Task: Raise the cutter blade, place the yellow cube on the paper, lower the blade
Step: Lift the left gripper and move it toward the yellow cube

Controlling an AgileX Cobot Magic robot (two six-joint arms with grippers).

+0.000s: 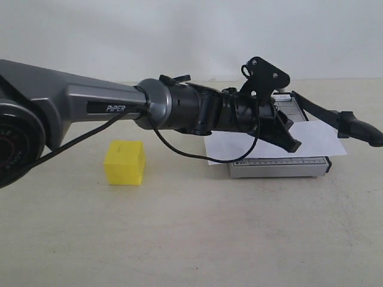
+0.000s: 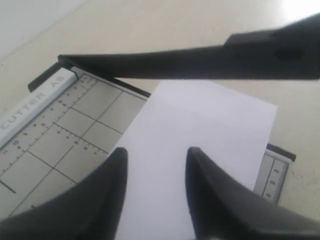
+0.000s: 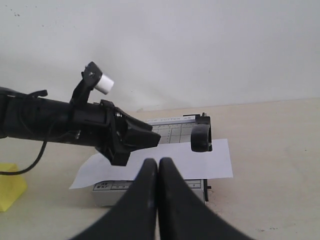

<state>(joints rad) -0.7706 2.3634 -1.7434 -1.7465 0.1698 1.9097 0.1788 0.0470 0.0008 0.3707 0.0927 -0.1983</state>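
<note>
A pale tabletop (image 1: 191,239) is backed by a white wall (image 1: 179,30). The cutter blade (image 1: 359,127) is raised over the cutter base (image 1: 278,168), the paper (image 1: 317,140) laid across it, with the yellow cube (image 1: 124,162) well apart. Above the base the left fingers (image 2: 117,167) are spread; the right fingers (image 3: 147,180) are pressed together.

The cube (image 1: 124,162) sits on the tabletop (image 1: 179,239) on the left, well apart from the cutter base (image 1: 278,168) on the right. The paper (image 1: 317,143) lies on the base and sticks out past its sides. The left claw (image 2: 156,155) hangs over the paper, and the cutter blade (image 1: 335,116) is lifted up off the base, to the right of the claw.
</note>
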